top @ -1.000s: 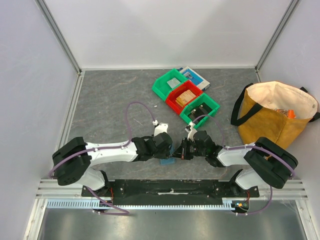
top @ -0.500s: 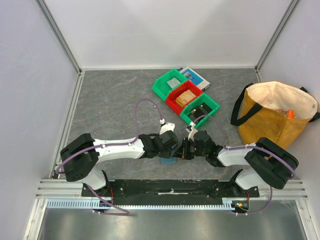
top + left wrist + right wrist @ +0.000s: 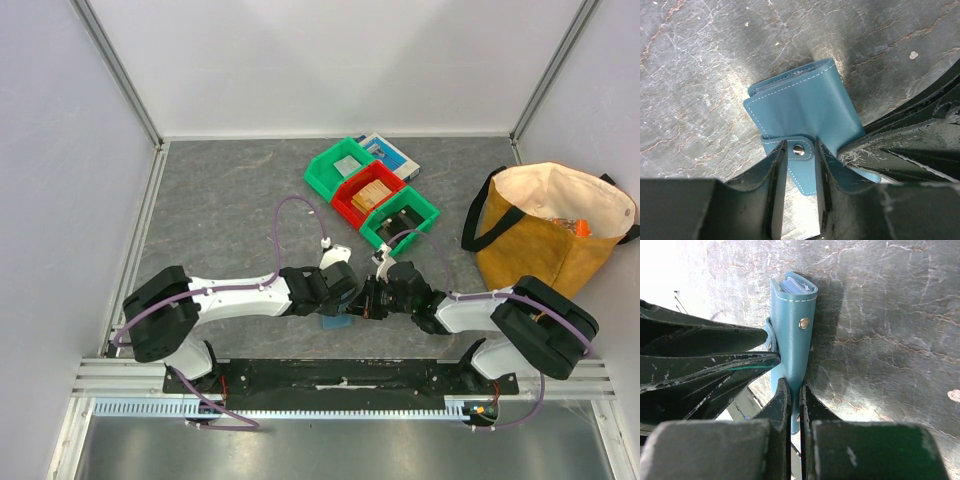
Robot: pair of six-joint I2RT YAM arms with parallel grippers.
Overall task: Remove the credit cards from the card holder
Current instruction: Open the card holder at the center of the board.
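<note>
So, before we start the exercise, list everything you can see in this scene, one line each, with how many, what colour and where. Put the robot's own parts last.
card holder: one, slate blue, folded, near front edge of table, between the two grippers
credit cards: count unclear, pale edges, tucked inside the holder's fold
green bins: two, either end of a diagonal row at the back
red bin: one, between the green bins
flat box: one, blue and white, behind the bins
tote bag: one, tan with black handles, right side
table: one, grey
left gripper: one, black, fingers either side of the holder's snap tab
right gripper: one, black, pinching the holder's edge
</note>
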